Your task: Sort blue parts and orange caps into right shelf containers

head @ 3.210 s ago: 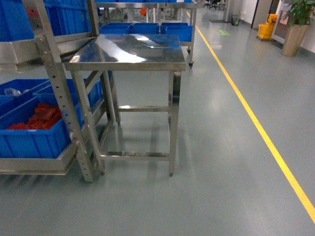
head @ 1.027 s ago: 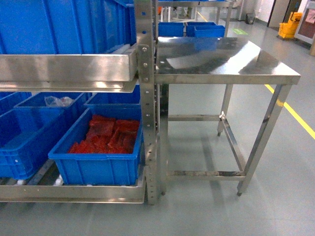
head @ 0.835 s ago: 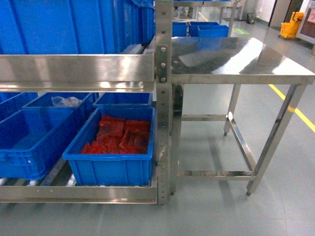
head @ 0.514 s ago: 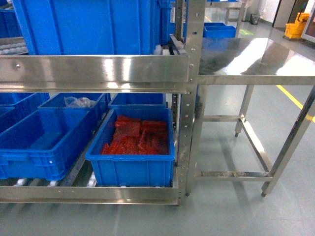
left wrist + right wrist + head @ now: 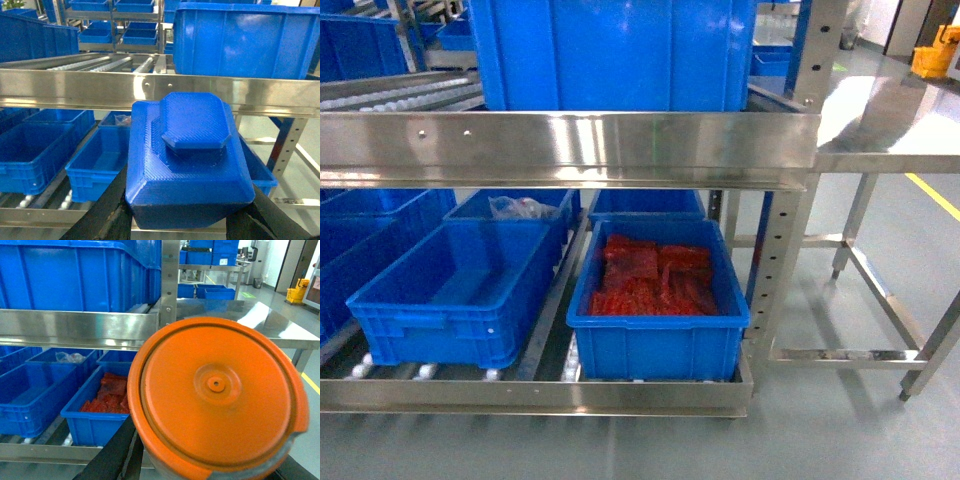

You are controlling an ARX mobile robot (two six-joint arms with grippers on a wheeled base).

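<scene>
blue part (image 5: 187, 155) clamped in left gripper (image 5: 185, 225), orange cap (image 5: 215, 395) clamped in right gripper (image 5: 210, 467). base has swung from steel table to shelf (image 5: 570, 140) w/ blue crates (image 5: 455, 290); drop-off's now near.

Only black gripper fingers show: the left gripper (image 5: 185, 227) at the lower edge of its wrist view, the right gripper (image 5: 210, 470) likewise, flat, matte, angled bars.

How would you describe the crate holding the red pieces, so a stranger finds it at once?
Look at the steel shelf, bottom level on the rollers. Three blue crates stand in front; it is the right crate, beside the upright post. Only this one is heaped with flat red pieces; its left neighbour looks empty.
</scene>
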